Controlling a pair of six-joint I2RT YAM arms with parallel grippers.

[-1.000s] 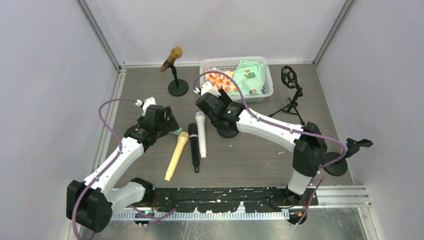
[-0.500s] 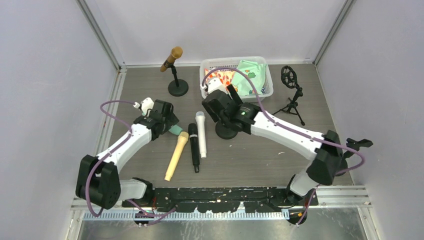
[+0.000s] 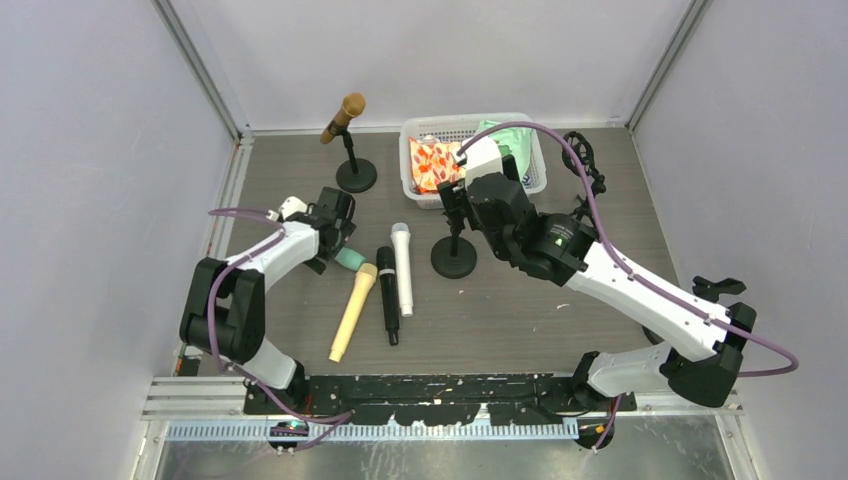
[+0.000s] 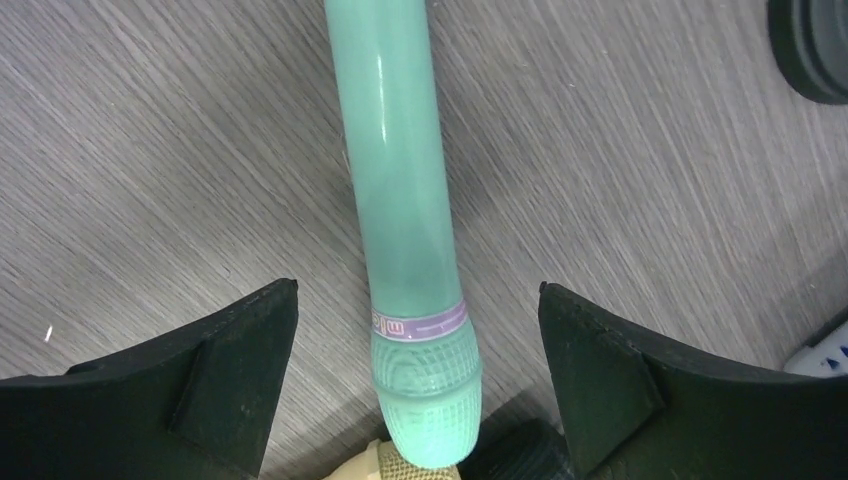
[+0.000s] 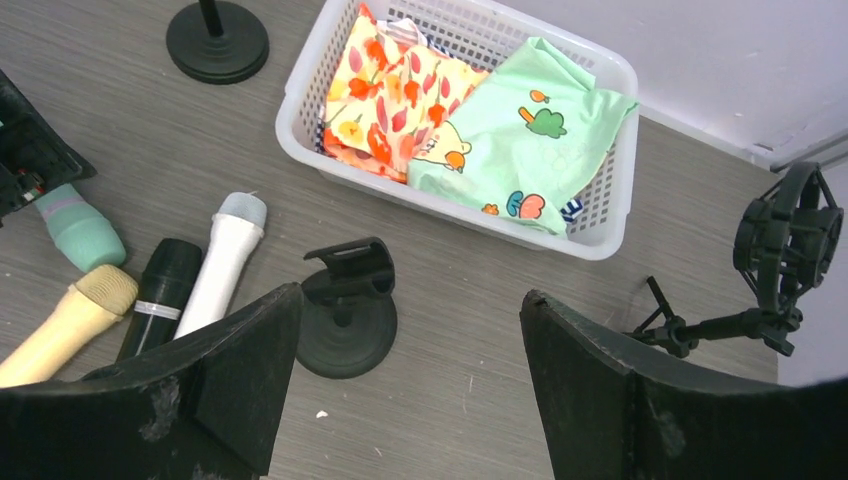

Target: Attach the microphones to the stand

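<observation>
1. At the rear of the counter (image 3: 480, 320) I note a white basket (image 5: 303, 95) holding two cloths, one orange-patterned (image 5: 385, 100) and one green (image 5: 520, 120). It stands just behind the empty stand (image 5: 345, 315).
2. Microphones, five counted. A gold microphone (image 3: 350, 105) sits tilted in the clip of a round-base stand (image 3: 356, 178) at the back left. Four lie on the counter.
3. Of those four, the white microphone (image 3: 402, 270), black microphone (image 3: 388, 295) and cream microphone (image 3: 350, 315) lie side by side left of the empty stand. The teal microphone (image 4: 400, 200) lies further left, its grille end just beside the cream head.
4. Stands, four counted: the two round-base ones above, a tripod stand (image 5: 700, 327) with a ring mount at the back right, and a fourth stand (image 3: 718, 287) at the right edge. The right arm hides most of that last one.
5. Left arm: elbow folded back near its base, forearm reaching forward. The left hand (image 4: 417, 290) is low over the teal microphone, fingers spread to either side and not touching it.
6. Right arm: stretched diagonally from its base toward the centre. The right hand (image 5: 400, 300) is raised above the empty stand, fingers spread wide, holding nothing.
</observation>
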